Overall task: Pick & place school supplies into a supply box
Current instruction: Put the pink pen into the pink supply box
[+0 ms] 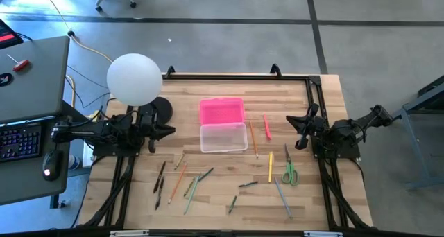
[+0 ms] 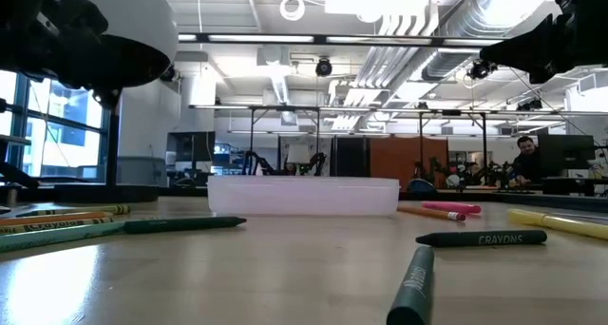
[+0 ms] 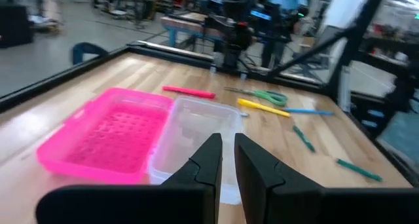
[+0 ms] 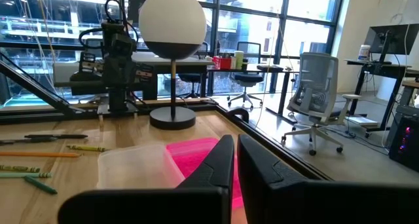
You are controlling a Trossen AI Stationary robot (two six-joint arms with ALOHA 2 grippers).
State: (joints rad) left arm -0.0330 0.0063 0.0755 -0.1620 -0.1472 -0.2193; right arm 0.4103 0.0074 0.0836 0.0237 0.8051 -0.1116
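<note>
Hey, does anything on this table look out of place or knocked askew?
Nothing looks damaged. The pencils and crayons lie scattered loose at all angles, the scissors among them, and the pink lid sits off, beside the clear box.

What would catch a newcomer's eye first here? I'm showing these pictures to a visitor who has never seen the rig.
The bright pink lid stands out most, lying open at mid-table beside the clear supply box. Next comes the white globe lamp at the table's far left corner, over the left arm. Pencils and crayons lie scattered on the near half of the wooden table, with green-handled scissors towards the right.
</note>
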